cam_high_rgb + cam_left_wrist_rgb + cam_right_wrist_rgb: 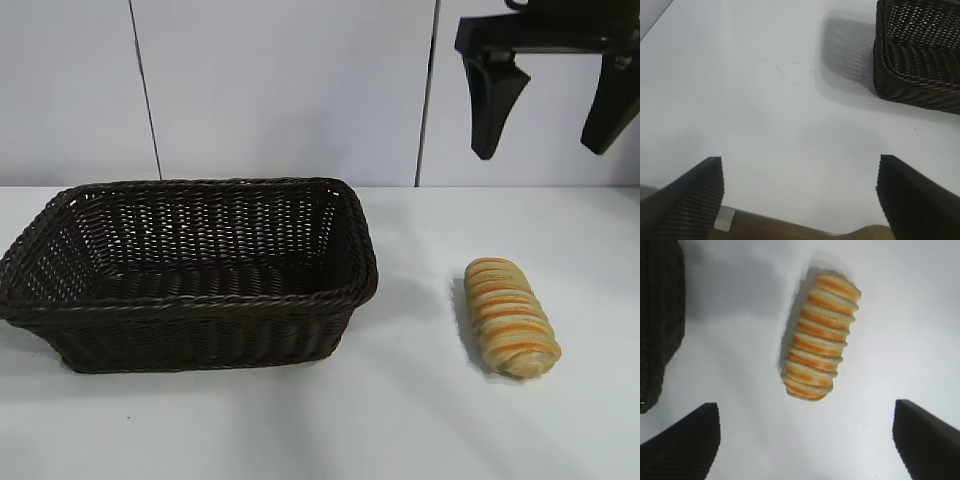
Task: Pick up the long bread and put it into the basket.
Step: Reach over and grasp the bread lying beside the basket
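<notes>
The long bread (510, 317) (819, 336), golden with orange-brown stripes, lies on the white table at the right, apart from the basket. The dark brown wicker basket (200, 300) (920, 65) stands at the left and holds nothing. My right gripper (548, 135) (807, 440) hangs high above the bread, open, with nothing between its fingers. In the right wrist view the bread lies below and ahead of the open jaws. My left gripper (800, 200) is open over bare table, off to one side of the basket's corner; the exterior view does not show it.
The white table (420, 420) has room around the bread and between it and the basket. A table edge (805, 227) runs just under the left gripper. A pale panelled wall (280, 90) stands behind.
</notes>
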Controlling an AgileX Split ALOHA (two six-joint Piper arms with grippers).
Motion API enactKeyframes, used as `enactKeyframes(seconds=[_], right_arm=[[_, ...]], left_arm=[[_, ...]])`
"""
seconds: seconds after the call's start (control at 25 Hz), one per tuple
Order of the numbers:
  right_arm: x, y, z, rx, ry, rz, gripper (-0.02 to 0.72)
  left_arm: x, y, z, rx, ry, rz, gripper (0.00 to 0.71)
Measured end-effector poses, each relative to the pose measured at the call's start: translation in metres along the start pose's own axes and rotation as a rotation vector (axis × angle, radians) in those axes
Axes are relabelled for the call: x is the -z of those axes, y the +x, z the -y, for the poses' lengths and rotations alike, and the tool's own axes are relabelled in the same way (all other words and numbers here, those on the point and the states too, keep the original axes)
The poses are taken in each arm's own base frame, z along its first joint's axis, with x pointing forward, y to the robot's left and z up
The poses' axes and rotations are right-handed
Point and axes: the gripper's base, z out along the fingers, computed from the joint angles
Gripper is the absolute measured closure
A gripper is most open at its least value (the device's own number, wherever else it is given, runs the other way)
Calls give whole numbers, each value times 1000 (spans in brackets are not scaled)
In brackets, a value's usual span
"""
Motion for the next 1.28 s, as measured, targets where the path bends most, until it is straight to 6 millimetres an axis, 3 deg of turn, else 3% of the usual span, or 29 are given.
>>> enactKeyframes(seconds=[0.68,1.28], right_arm=[[-104,-15,-1,-27,58,-79,54],[-121,-25,-2,-55,49,8,54]], left_arm=[[0,0,0,0,0,0,105],[0,0,0,0,-1,0,105]])
